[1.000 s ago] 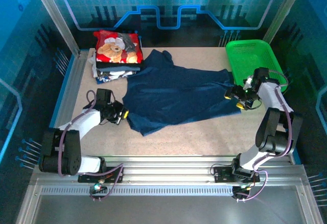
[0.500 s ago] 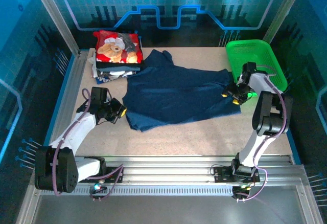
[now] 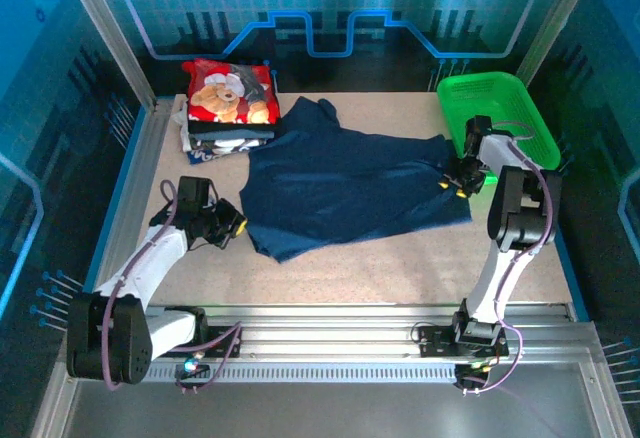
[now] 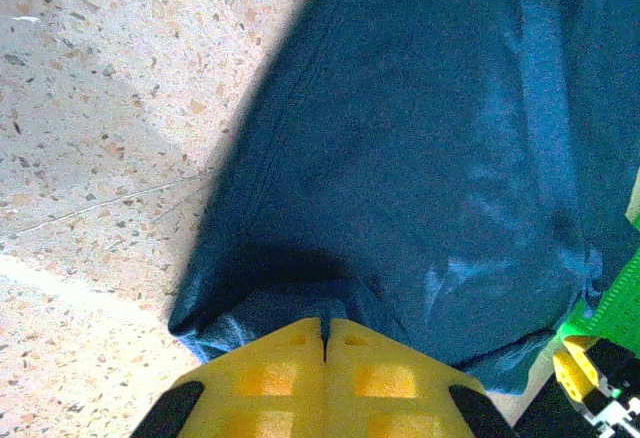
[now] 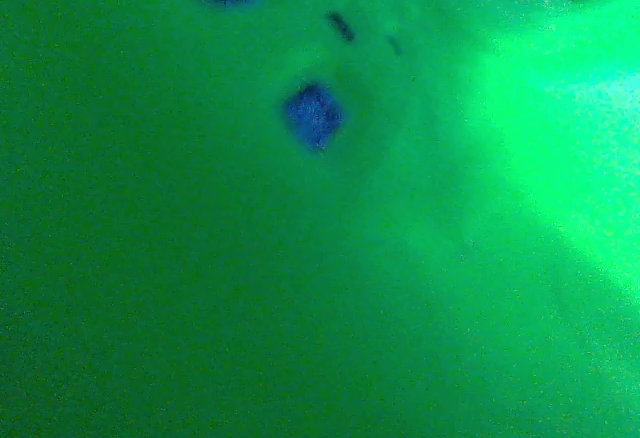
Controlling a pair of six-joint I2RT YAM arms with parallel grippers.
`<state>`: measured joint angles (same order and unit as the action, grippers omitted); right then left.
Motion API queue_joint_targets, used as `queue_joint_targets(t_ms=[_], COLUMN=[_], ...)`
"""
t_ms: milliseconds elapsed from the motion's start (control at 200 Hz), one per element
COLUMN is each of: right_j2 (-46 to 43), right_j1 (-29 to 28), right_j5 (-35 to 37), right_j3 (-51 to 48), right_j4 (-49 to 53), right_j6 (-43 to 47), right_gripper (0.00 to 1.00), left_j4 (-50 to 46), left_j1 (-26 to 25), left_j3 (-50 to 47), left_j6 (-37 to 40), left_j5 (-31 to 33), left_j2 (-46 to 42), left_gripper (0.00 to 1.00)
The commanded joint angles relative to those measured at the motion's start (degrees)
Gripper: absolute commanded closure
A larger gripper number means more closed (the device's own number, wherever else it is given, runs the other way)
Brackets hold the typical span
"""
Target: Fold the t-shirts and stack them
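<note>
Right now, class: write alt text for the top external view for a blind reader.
A navy t-shirt lies spread on the table, the left hand shut on its near-left corner, the right hand at its right edge beside a green basket. Folded shirts, a red teddy-bear one on top, sit far left.

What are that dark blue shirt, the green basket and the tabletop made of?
Navy t-shirt: soft matte knit cloth, probably cotton; it lies in wrinkles and folds. Green basket: looks like shiny moulded plastic, with a mesh of small holes. Tabletop: smooth speckled surface, stone-look; whether real terrazzo or laminate cannot be told.
</note>
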<state>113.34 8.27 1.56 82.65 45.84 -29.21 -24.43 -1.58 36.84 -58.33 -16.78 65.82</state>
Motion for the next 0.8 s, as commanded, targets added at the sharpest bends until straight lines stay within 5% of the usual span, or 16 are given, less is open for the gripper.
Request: queue_joint_targets(t_ms=[0,225,795], right_j2=[3.0,4.4,7.1], right_j1=[-1.8,-2.7,-3.2], right_j5=[1.4,1.5,5.5], right_j3=[1.3,1.6,1.6], right_j4=[1.9,2.7,5.1], right_j6=[-0.1,0.1,1.4], right_gripper=[0.6,0.69,0.74], left_j4=[-1.8,-2.8,-3.2], left_j1=[0.6,0.6,1.1], left_j3=[-0.5,-0.4,-0.2], left_j6=[0.8,1.0,1.9], left_j5=[-0.2,0.2,0.5], left_j2=[-1.6,-2.7,-2.8], left_gripper=[1.0,1.0,1.0])
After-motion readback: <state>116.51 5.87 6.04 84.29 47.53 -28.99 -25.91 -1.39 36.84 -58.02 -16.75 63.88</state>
